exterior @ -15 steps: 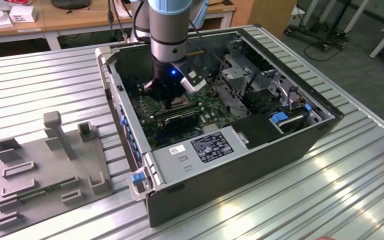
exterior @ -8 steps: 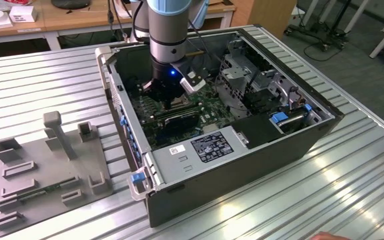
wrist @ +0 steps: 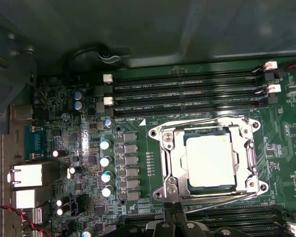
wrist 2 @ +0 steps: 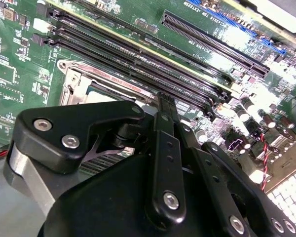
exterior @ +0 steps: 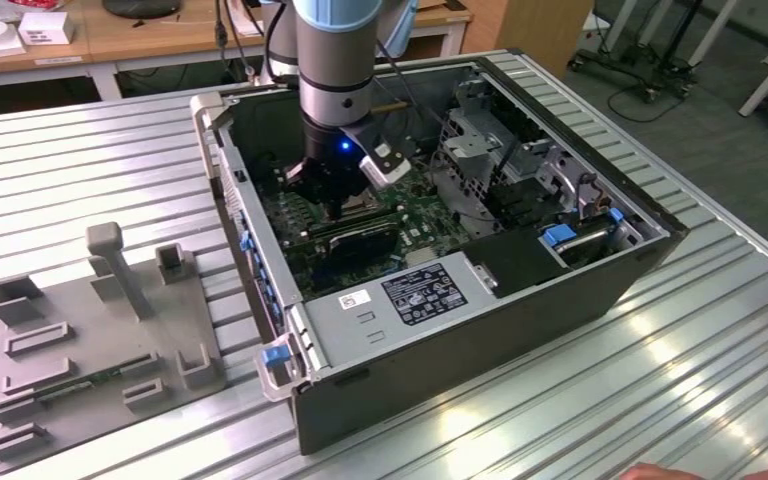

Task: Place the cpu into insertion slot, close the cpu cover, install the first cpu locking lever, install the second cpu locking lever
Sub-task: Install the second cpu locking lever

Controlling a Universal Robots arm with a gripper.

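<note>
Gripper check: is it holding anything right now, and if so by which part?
Cannot be told. The gripper sits low at the edge of the cpu cover, which lies closed over the cpu, but its fingertips' contact is hidden.

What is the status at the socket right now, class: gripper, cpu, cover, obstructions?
Gripper low over the motherboard, at the socket edge. Cpu seated in the insertion slot; cpu cover down around it. Memory slots alongside, nothing blocking.
</note>
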